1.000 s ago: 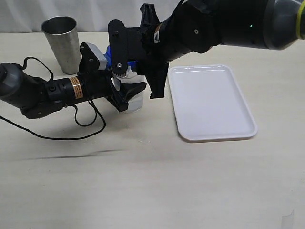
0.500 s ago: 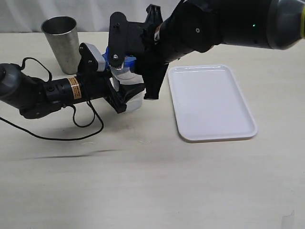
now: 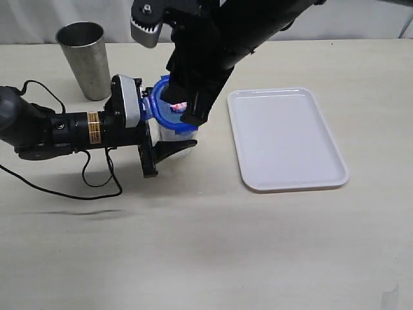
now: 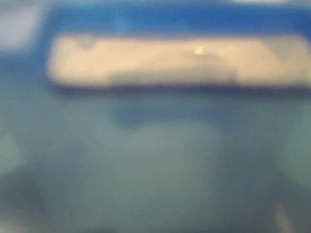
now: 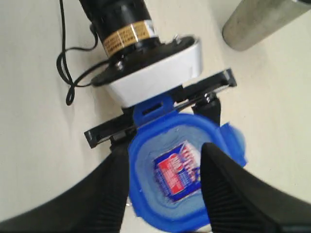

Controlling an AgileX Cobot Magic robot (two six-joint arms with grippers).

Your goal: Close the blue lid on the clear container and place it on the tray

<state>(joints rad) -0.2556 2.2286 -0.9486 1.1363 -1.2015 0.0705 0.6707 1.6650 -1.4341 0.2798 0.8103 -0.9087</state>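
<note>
Right gripper (image 5: 164, 153): fingers spread, pinching nothing; poised directly over the clear container, probably placed to press down on the lid.
Left gripper (image 3: 166, 129): clamped sideways on the clear container (image 3: 175, 134), apparently to steady it upright against a push from above.
Blue lid (image 5: 182, 177): lying on the clear container's mouth, sticker face (image 5: 177, 170) up; looks slightly tilted in the exterior view. Whether the flaps are snapped down cannot be told.
Left wrist view: blurred to blue and teal, too close to read.
Tray (image 3: 287, 139): right of the clear container in the exterior view, near but apart, nothing on it; likely kept free as the drop spot.
Steel cup (image 3: 84, 61): left of and behind the clear container, apart; not part of the job.
Cable (image 3: 97, 184): loops on the table left of the clear container.
Table (image 3: 206, 245): pale beige, matte, flat.
Room: only a pale backdrop (image 3: 32, 16) shows behind the clear container, past the table's far edge.
</note>
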